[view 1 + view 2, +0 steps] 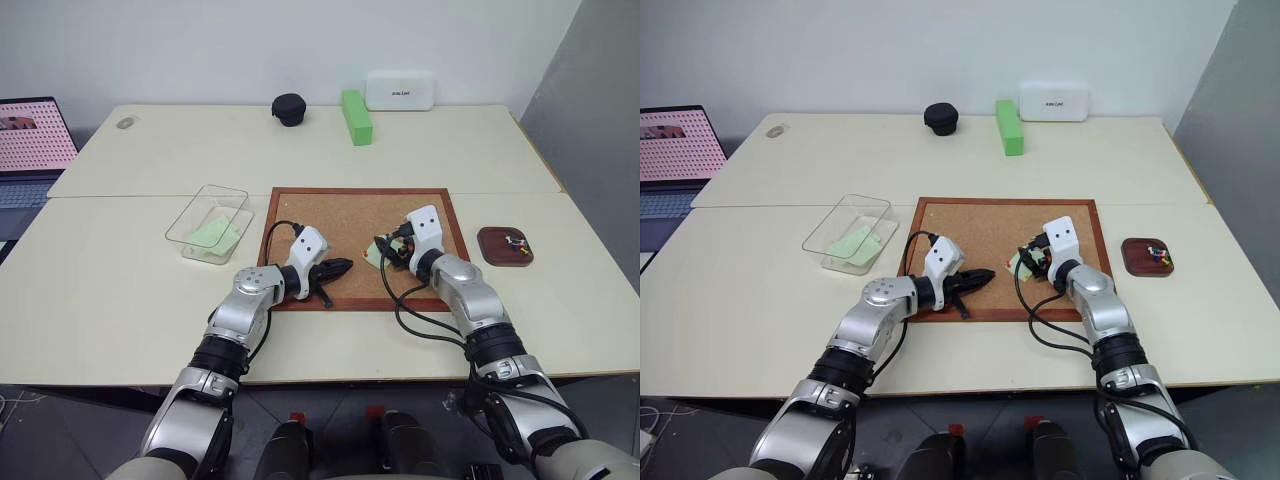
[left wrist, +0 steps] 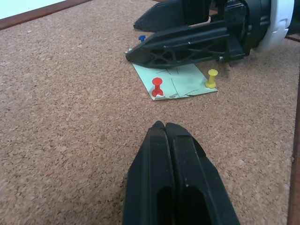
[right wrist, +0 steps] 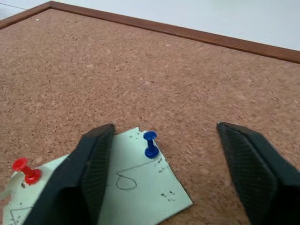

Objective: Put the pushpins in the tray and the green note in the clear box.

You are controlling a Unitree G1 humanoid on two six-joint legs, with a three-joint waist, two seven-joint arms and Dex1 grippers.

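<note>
On the cork board (image 1: 350, 215), right half: green note (image 2: 178, 80) lies flat, pinned by a red pushpin (image 2: 157, 87), a yellow pushpin (image 2: 211, 78) and a blue pushpin (image 3: 150, 144), all standing stem-down, heads up. Right gripper (image 3: 171, 173) is right at the note, jaws wide, with the blue pin just ahead between its fingers, nearer the one overlapping the note. Left gripper (image 2: 165, 129) is closed, empty, aimed across the board at the note, well apart. Judgement: right arm nearer; blue pin first. Tray (image 1: 490, 253) sits off the board's right edge, clear box (image 1: 190, 225) off its left.

Cream tables (image 1: 140, 290) — white wall (image 1: 200, 50) behind.
</note>
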